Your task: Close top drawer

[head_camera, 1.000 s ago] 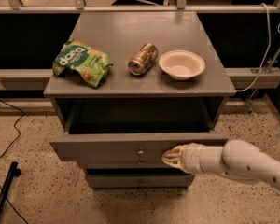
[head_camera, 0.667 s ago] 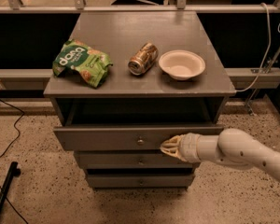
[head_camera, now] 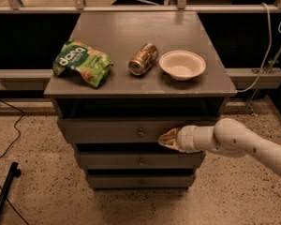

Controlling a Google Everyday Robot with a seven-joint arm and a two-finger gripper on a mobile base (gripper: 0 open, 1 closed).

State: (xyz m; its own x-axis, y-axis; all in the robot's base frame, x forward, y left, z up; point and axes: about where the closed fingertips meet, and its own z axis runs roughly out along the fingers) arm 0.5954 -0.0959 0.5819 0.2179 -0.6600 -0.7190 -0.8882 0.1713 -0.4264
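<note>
The top drawer (head_camera: 107, 131) is a wide grey front with a small round metal knob (head_camera: 141, 134) at its centre. It still stands out well from the grey cabinet, with a dark gap above it. My gripper (head_camera: 165, 138) comes in from the right on a white arm and rests against the drawer front, just right of the knob. Two narrower grey drawer fronts (head_camera: 140, 161) sit below it.
On the cabinet top (head_camera: 131, 32) lie a green snack bag (head_camera: 82, 62), a tipped brown can (head_camera: 143, 58) and a white bowl (head_camera: 182, 64). Cables hang at the right and lie on the speckled floor at left. A black stand leg is at bottom left.
The top drawer has slid inward from well pulled out to partly open. My gripper moved forward with it, staying against the front panel.
</note>
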